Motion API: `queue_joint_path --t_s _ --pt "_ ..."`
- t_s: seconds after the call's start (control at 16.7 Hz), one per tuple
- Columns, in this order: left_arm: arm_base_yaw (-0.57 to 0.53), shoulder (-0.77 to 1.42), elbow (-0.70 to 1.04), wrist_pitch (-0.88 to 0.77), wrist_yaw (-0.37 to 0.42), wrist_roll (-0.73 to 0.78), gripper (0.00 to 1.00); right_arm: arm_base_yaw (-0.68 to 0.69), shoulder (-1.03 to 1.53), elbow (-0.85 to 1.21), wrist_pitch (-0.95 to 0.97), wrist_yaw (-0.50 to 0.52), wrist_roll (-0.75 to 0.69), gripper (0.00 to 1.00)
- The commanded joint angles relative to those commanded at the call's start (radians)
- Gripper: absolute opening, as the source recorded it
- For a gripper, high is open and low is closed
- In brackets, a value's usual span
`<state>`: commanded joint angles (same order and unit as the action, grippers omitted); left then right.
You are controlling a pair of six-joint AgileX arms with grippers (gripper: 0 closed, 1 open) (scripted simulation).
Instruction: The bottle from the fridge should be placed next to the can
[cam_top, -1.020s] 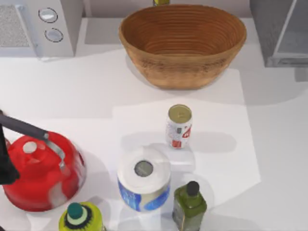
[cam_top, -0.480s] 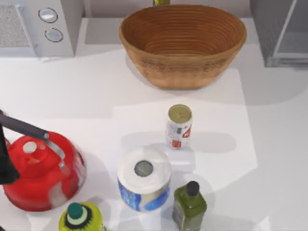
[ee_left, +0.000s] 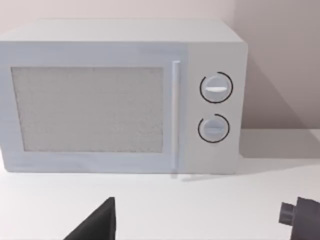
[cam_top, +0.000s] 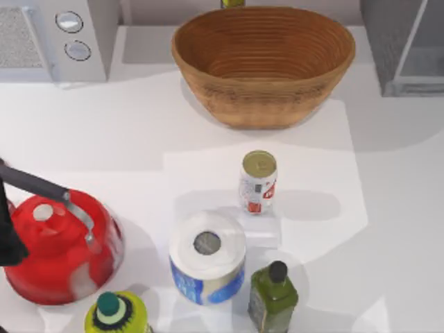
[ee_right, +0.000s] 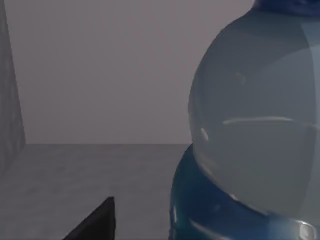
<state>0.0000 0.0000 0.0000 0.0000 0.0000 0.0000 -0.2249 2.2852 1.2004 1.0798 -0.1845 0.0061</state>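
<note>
The clear bluish bottle (ee_right: 255,125) with its blue label stands very close in the right wrist view, inside the grey fridge (ee_right: 100,75). My right gripper (ee_right: 200,220) is open; one dark fingertip (ee_right: 95,222) shows beside the bottle, apart from it, and the other is hidden behind it. In the top view the fridge (cam_top: 406,48) stands at the back right. The white can (cam_top: 258,182) with red markings stands upright mid-table. My left arm (cam_top: 7,229) is parked at the left edge, its gripper (ee_left: 197,222) open and facing the microwave.
A wicker basket (cam_top: 263,66) sits behind the can, a microwave (cam_top: 55,38) at the back left. A paper roll (cam_top: 207,257), a dark green bottle (cam_top: 273,295), a yellow-green bottle (cam_top: 116,316) and a red kettle (cam_top: 59,246) crowd the front. Free room lies right of the can.
The shadow over the table's front right has shifted a little. The can and everything else on the table stay where they were, and the left arm is still.
</note>
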Motion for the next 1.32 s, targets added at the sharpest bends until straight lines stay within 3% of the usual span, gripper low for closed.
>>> queue_joint_path --t_s 0.78,1.32 --pt "0.0 0.0 0.0 0.0 0.0 0.0 1.0 0.0 0.0 0.0 0.0 0.0 0.0 0.02" --pt "0.0 0.0 0.0 0.0 0.0 0.0 1.0 -0.003 -0.002 -0.001 0.0 0.0 0.001 0.0"
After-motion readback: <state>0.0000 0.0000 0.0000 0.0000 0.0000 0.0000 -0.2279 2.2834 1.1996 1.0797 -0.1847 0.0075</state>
